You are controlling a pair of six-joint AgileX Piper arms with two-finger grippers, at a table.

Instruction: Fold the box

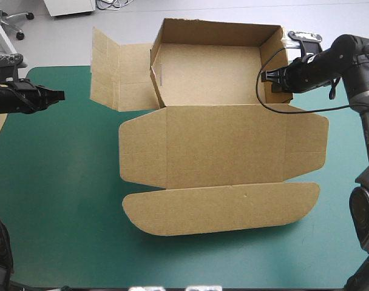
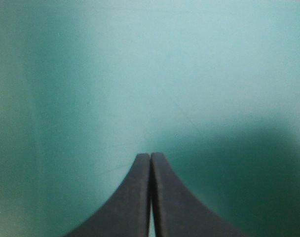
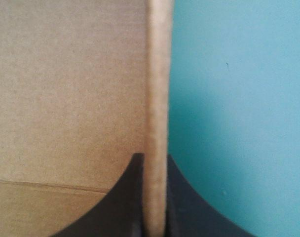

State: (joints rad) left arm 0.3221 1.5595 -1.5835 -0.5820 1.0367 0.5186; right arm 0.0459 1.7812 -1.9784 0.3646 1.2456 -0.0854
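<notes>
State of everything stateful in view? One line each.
box: open tray, walls raised.
left side panel: untucked, spread outside the tray.
lid: flat, toward the near edge.
left gripper: shut, empty, over the teal-green cover.
right gripper: shut on the box's right wall.

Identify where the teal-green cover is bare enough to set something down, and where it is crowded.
Most bare cover lies left of the box lid, nearward of the left pincer. A narrower strip runs between the rounded flap and the table's near edge. Crowded: the far side, with tray, unfolded side panel and right pincer gripping its wall.
</notes>
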